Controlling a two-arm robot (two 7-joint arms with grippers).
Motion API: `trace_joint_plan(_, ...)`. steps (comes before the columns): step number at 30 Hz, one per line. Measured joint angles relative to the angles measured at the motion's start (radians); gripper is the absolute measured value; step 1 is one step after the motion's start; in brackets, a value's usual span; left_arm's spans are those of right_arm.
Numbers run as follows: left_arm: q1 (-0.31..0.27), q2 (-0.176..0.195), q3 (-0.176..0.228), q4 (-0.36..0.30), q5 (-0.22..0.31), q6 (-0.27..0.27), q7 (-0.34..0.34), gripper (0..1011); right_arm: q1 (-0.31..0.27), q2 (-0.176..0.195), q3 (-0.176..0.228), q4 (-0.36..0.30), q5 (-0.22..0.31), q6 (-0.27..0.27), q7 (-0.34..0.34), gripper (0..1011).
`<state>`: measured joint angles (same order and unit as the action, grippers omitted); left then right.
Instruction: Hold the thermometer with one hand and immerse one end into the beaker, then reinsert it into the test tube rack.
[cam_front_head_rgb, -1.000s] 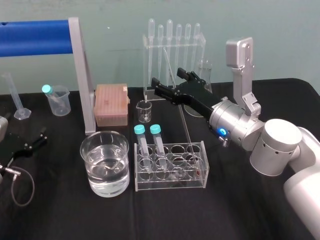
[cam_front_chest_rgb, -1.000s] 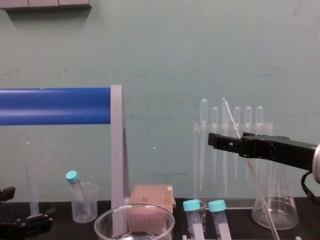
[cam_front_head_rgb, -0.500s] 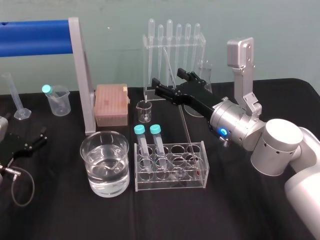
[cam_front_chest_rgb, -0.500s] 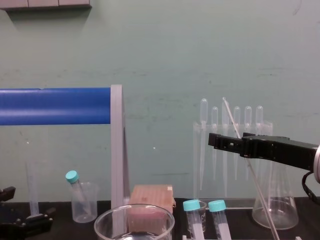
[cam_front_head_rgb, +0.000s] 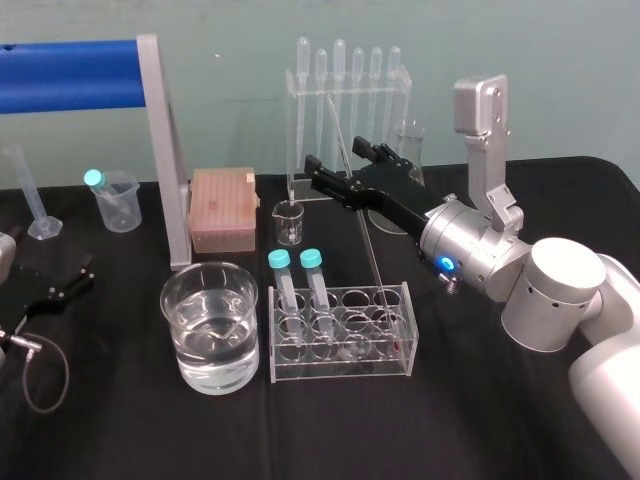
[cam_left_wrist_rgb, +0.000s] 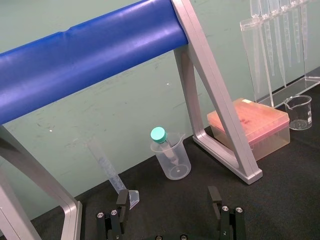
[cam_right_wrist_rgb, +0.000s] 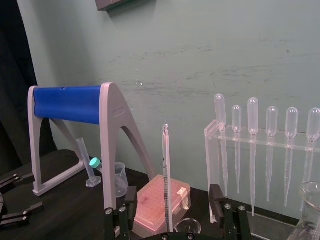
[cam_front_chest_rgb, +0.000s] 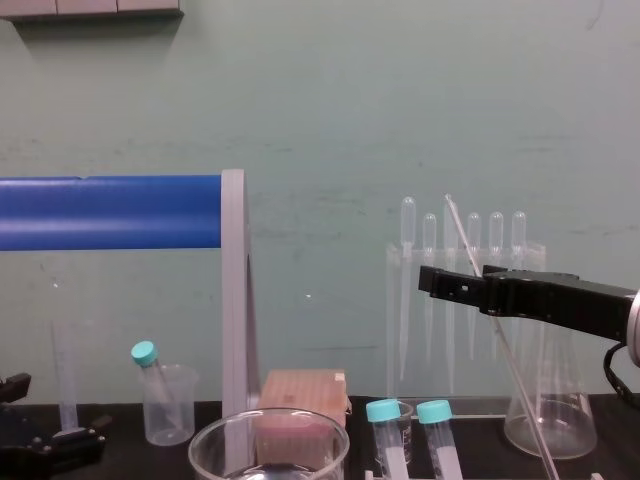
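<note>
Well, hardly anything has changed in the last second. My right pincer (cam_front_head_rgb: 332, 153) hangs where it was, over the far side of the black table (cam_front_head_rgb: 120, 420), reached in from about 4 o'clock. At most its tips have crept a hair to the right in the chest view. Its fingers are spread, one on each side of the long, thin, clear glass thermometer (cam_front_head_rgb: 370, 250). In the right wrist view the rod (cam_right_wrist_rgb: 165, 175) stands in the gap with room on both sides, so I am not pinching it.

The thermometer has not shifted either. Its lower end sits in a right-hand hole of the clear plastic test tube rack (cam_front_head_rgb: 340, 365), and the rod leans up toward 11 o'clock, passing between my fingers. Two teal-capped tubes (cam_front_head_rgb: 279, 259) stand in the rack's left holes.

The wide, clear glass beaker (cam_front_head_rgb: 211, 267), part full of clear liquid, stands just beside the rack at its 9 o'clock, same as before.

My left pincer (cam_front_head_rgb: 72, 278) lies parked at the table's 9 o'clock edge, fingers spread on nothing, barely moved if at all.
</note>
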<state>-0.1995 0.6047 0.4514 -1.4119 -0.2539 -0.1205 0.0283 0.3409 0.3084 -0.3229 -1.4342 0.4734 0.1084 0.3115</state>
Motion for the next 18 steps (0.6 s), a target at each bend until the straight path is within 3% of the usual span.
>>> trace_joint_plan(7, 0.0, 0.0, 0.0, 0.0, 0.0, 0.0, 0.0, 1008, 0.0, 0.0, 0.0, 0.0, 0.0, 0.0, -0.001, 787)
trace_joint_plan(9, 0.0, 0.0, 0.0, 0.0, 0.0, 0.0, 0.0, 1008, 0.0, 0.0, 0.0, 0.0, 0.0, 0.0, -0.001, 690)
trace_joint_plan(18, 0.0, 0.0, 0.0, 0.0, 0.0, 0.0, 0.0, 1008, 0.0, 0.0, 0.0, 0.0, 0.0, 0.0, -0.001, 425)
